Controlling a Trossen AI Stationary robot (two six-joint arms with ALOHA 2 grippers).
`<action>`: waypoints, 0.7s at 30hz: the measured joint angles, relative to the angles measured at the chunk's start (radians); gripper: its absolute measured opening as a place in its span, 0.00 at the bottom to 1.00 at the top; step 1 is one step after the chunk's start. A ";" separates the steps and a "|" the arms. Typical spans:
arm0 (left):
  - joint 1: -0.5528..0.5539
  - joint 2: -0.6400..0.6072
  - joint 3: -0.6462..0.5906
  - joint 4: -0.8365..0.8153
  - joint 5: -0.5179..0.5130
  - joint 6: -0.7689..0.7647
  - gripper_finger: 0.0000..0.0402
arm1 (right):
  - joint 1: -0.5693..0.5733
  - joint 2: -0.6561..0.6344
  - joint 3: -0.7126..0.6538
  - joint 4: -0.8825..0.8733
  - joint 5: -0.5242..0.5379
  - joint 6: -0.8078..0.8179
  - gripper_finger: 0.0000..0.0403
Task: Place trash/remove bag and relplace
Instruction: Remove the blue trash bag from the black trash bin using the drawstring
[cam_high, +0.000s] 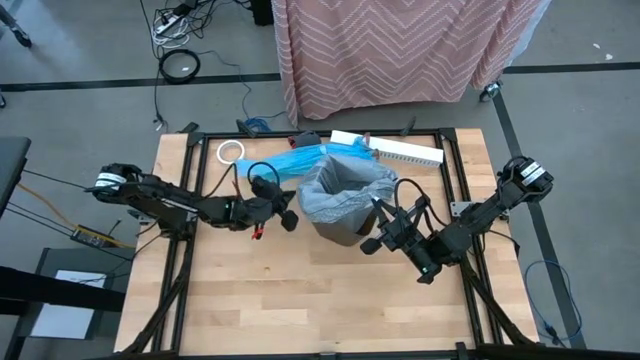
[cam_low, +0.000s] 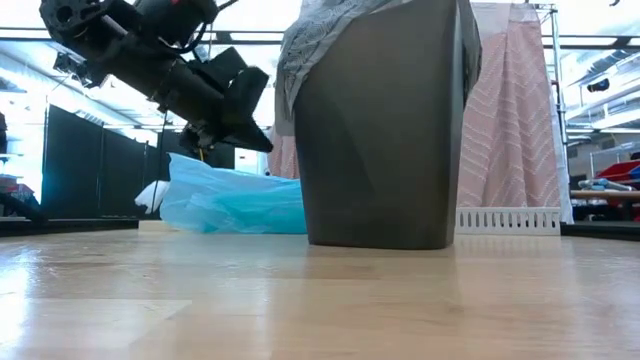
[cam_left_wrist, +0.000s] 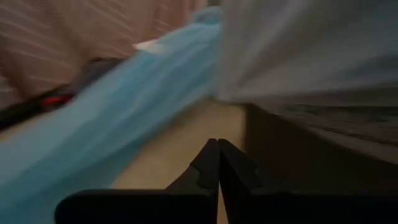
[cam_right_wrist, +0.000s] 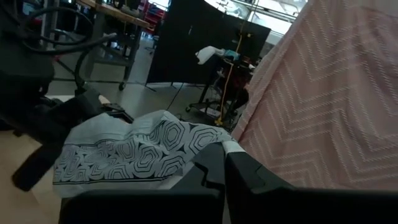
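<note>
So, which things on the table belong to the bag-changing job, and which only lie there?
For the job:
- thin grey wrinkly plastic liner
- dark grey plastic bin holding it

Just lying about:
- bright blue plastic bag
- white tape roll
- long white perforated strip
- small black thing with red bits

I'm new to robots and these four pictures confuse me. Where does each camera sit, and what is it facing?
High: overhead, looking down on the bin, both arms.
Low: table height, facing the bin; left gripper above.
Left wrist: behind shut fingers, facing blue bag.
Right wrist: behind shut fingers, facing curtain.
Shared: all but the right wrist show the blue bag.
</note>
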 joint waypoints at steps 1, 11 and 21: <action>-0.001 0.009 0.000 0.031 0.025 -0.005 0.03 | 0.000 0.000 0.000 0.000 0.000 0.000 0.00; -0.013 0.229 0.000 0.533 0.449 -0.122 0.03 | 0.001 0.000 0.000 -0.002 0.000 0.007 0.00; -0.151 0.445 0.022 0.801 0.779 -0.316 0.03 | -0.012 0.001 0.000 -0.001 -0.001 -0.009 0.00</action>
